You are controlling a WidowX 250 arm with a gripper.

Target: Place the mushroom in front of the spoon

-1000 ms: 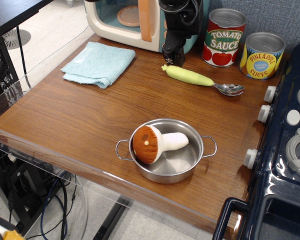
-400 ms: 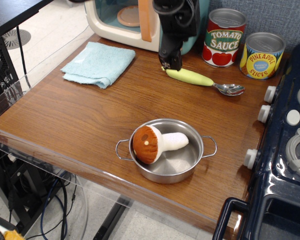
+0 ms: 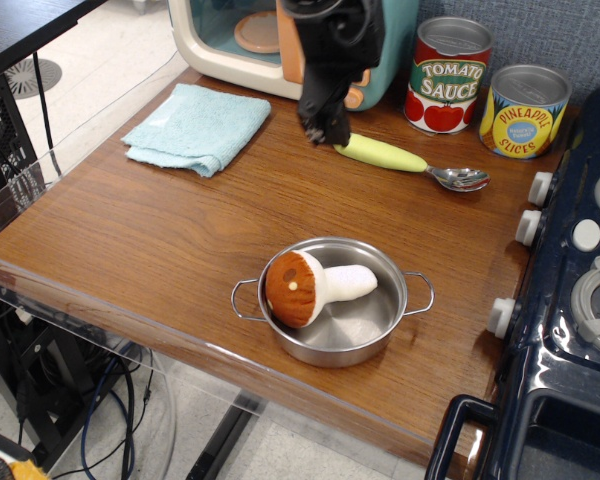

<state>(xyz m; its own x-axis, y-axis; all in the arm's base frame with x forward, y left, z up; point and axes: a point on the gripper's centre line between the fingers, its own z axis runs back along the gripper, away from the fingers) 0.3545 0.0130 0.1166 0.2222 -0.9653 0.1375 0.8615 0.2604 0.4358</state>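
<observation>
The mushroom (image 3: 302, 288) lies on its side inside a small steel pot (image 3: 382, 338) near the table's front edge, brown cap to the left and cream stem to the right. The spoon (image 3: 392, 156) lies at the back of the table, yellow-green handle to the left and silver bowl to the right. My black gripper (image 3: 323, 130) hangs well above the table at the left end of the spoon's handle, far behind the pot. It holds nothing, and I cannot tell how far apart its fingers are.
A folded light-blue towel (image 3: 198, 125) lies at the back left. A toy microwave (image 3: 230, 40) stands behind my gripper. A tomato sauce can (image 3: 448, 75) and a pineapple can (image 3: 525, 110) stand behind the spoon. A dark toy stove (image 3: 580, 290) borders the right side.
My gripper has moved left and slightly forward, from behind the spoon handle's left end to just left of it. The mushroom, pot and spoon have not moved.
</observation>
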